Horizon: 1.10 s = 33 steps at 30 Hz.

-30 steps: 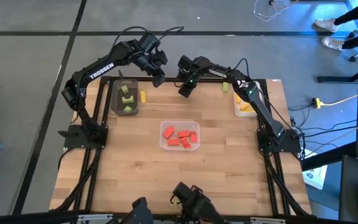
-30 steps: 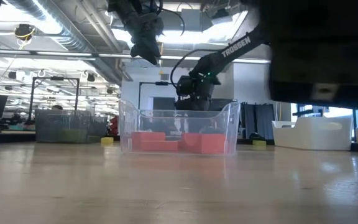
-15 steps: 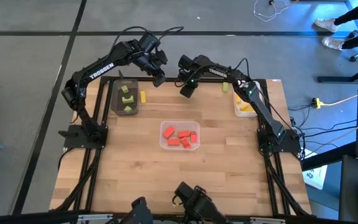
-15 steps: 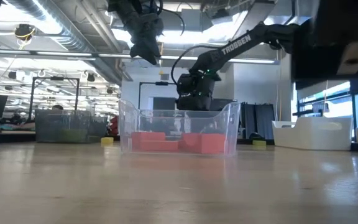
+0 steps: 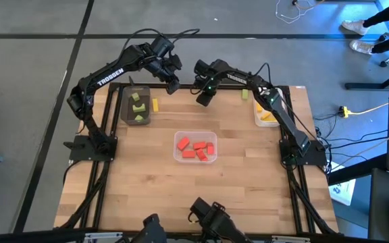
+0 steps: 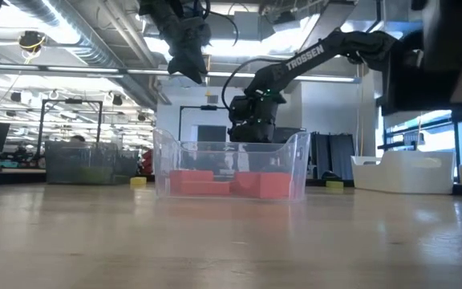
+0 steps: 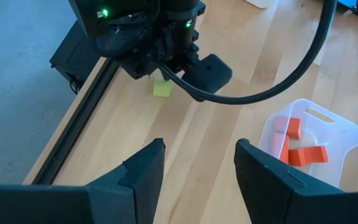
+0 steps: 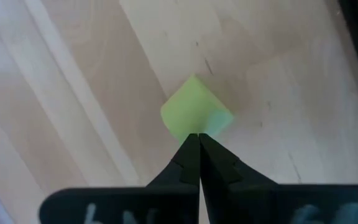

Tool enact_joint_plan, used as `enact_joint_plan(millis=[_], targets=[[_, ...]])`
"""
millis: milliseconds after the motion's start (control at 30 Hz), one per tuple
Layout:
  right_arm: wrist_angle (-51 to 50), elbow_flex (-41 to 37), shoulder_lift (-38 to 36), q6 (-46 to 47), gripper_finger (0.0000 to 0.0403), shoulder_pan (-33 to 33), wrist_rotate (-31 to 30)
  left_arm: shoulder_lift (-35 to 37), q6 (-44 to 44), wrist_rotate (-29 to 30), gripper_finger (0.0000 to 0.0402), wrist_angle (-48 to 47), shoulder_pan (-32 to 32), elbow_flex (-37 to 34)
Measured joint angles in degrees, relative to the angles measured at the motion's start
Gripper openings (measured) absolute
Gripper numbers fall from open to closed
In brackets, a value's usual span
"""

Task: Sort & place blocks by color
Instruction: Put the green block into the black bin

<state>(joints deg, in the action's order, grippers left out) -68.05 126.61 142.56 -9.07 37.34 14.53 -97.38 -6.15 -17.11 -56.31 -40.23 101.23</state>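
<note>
well, the word "trossen" is written in white on the left arm (image 5: 109,74), and you can read it on the right arm (image 6: 305,59) in the low view too.

both arms reach up and bend over the far edge of the wooden table (image 5: 194,182). the left gripper (image 5: 172,88) hangs in the air near the far edge, with its two dark fingers (image 7: 143,168) spread apart and nothing between them. the right gripper (image 5: 202,98) points down at the table just beside it, and its fingers (image 8: 197,163) are pressed tight together with nothing in them. their tip sits right over a light green block (image 8: 196,114) that lies on the bare wood.

other green blocks (image 5: 139,106) lie in the dark grey tray (image 5: 128,116) on the left side. a yellow block (image 5: 155,104) lies on the table just beside that tray. the red blocks (image 5: 196,148) are in the clear tray (image 5: 178,156) in the middle. more yellow blocks (image 5: 268,118) are in the white tray (image 5: 256,113) by the right edge, and one more green block (image 5: 245,94) lies on the wood near it.

the near half of the table is bare wood. a black metal frame (image 5: 107,169) runs along the left and right edges.
</note>
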Motion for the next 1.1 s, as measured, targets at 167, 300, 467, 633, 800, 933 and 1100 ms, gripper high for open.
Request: enact_joint_plan(millis=[167,300,467,633,800,933,1100], targets=[[-0.41,-1.08,0.00,-0.07,0.0000,0.02,0.00,0.00,0.00,-0.04,0.0182,0.00,0.00,0.00],[0.16,-1.29,0.25,-0.27,0.0000,0.02,0.13,0.00,-0.01,-0.04,0.0182,0.00,0.00,0.00],[3.03,-1.18,1.04,-3.39,0.0000,0.03,2.49,0.00,-0.01,-0.07,0.0182,0.00,0.02,0.00],[6.26,-1.34,1.97,-3.66,0.0000,0.00,3.72,0.00,-0.02,0.05,0.0182,0.00,0.00,0.00],[8.61,-1.40,1.99,-7.72,0.0000,0.01,4.09,0.00,-0.02,0.30,0.0182,0.05,0.02,0.00],[9.14,-0.97,1.99,-9.23,0.0000,-0.04,4.36,0.00,-0.02,3.41,0.0182,0.02,0.03,0.00],[2.93,4.56,0.48,-9.45,0.0000,0.58,3.21,0.00,-1.95,4.55,0.0182,-0.04,0.02,0.00]])
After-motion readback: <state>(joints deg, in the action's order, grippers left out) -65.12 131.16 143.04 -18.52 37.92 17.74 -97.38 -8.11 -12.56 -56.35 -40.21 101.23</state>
